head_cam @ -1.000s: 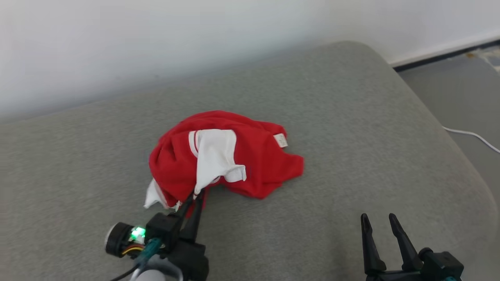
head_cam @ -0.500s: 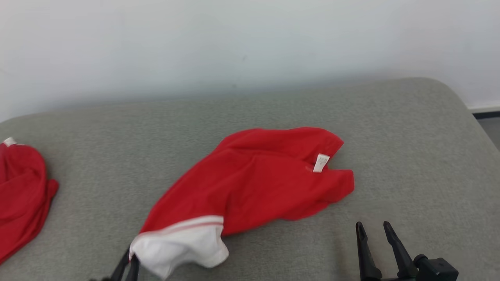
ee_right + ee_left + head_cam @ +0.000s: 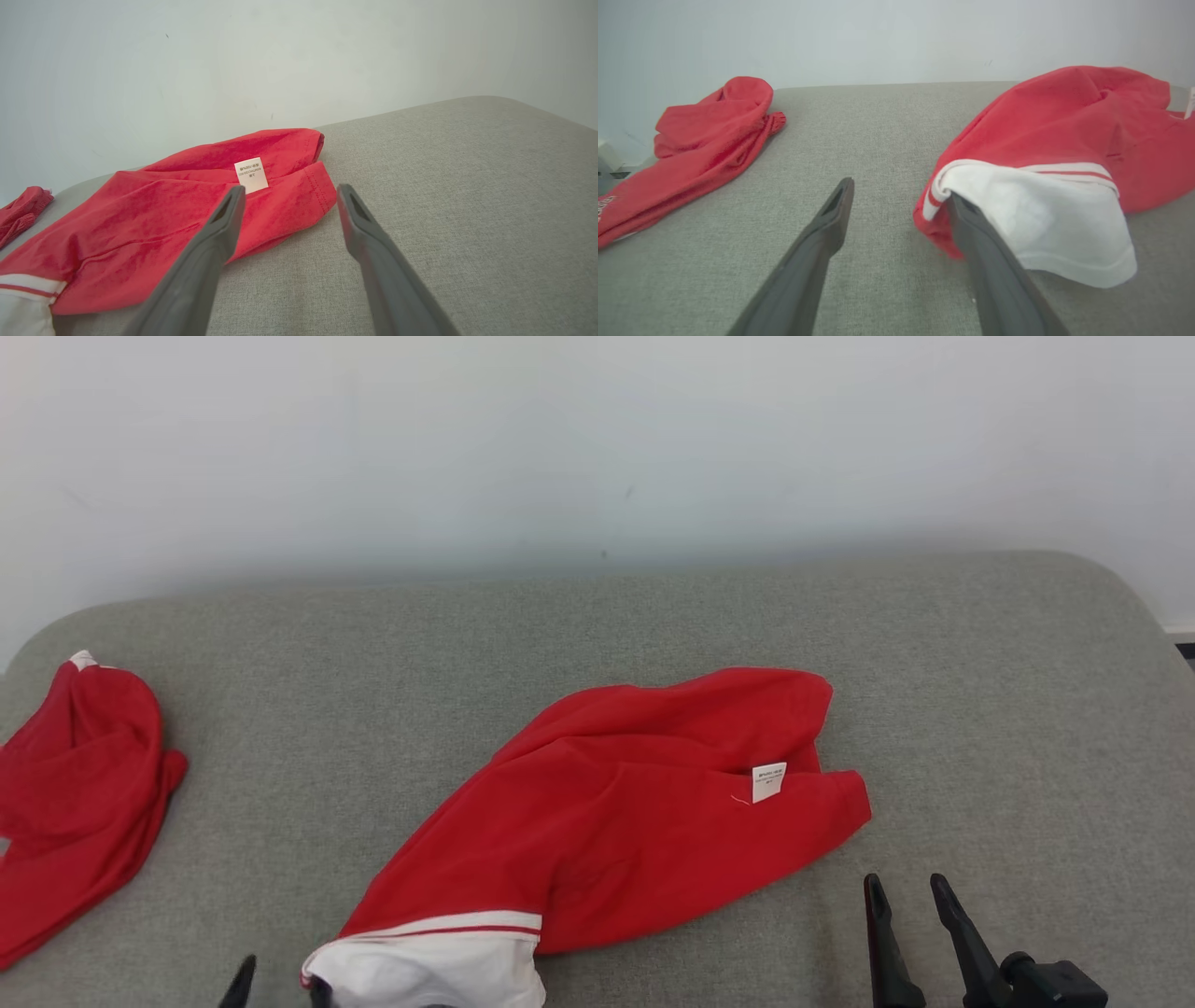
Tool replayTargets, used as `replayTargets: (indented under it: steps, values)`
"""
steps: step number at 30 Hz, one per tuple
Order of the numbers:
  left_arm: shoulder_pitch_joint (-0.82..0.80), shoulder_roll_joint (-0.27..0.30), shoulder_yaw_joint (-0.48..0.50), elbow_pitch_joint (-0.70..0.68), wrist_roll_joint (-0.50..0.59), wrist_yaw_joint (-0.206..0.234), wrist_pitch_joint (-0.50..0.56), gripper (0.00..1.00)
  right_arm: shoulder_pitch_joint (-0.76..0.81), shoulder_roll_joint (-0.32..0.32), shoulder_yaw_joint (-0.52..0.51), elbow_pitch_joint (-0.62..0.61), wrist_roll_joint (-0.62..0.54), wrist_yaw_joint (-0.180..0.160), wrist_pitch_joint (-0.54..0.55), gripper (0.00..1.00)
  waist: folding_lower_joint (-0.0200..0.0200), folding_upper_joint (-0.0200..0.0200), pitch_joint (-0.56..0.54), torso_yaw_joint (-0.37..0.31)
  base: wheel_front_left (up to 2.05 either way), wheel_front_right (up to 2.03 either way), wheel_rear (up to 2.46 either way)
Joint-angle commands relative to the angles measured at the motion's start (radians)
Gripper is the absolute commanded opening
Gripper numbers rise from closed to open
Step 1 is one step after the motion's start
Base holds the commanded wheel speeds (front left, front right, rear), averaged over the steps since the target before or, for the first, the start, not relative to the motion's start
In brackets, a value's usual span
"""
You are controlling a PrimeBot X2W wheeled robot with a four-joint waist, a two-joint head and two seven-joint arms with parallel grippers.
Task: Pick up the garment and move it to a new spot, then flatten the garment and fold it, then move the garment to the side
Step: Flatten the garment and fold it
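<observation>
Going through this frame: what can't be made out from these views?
- Care label print: too small to read, head and right wrist views.
- Second red garment: cut off by the head view's left edge, so its shape is unknown.
- Left tool: in the left wrist view the red garment's white panel covers one fingertip, so a snag cannot be ruled out.

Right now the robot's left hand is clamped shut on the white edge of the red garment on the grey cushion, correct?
Not quite. The left hand is open: the left wrist view shows its fingers spread apart, the white edge of the red garment merely draped over one finger, on the grey cushion.
</observation>
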Motion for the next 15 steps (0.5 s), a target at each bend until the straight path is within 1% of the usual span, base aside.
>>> replayTargets:
  steps: [1,4,8,15]
  values:
    - [-0.001,-0.005,0.024,-0.021,0.005,0.006,-0.003,1.0,0.013,0.002,0.0,-0.003,-0.001,-0.002,-0.001,1.0,0.0001,0.0,-0.001,0.011,0.0,0.0,0.0]
    - [0.005,-0.016,0.067,-0.063,0.009,0.007,-0.003,1.0,0.013,0.002,0.001,-0.004,0.005,-0.002,-0.001,1.0,0.0001,0.0,-0.002,0.022,0.0,0.0,0.0]
    - [0.009,-0.045,0.101,-0.122,0.02,0.014,-0.003,1.0,0.011,0.002,0.004,-0.001,0.008,-0.002,-0.001,1.0,0.0001,0.0,-0.003,0.032,0.0,0.0,0.0]
    - [0.025,-0.095,0.118,-0.175,0.04,0.012,-0.003,1.0,0.006,0.002,-0.002,0.002,-0.004,-0.002,-0.001,1.0,0.0001,0.0,-0.004,0.044,0.0,0.0,0.0]
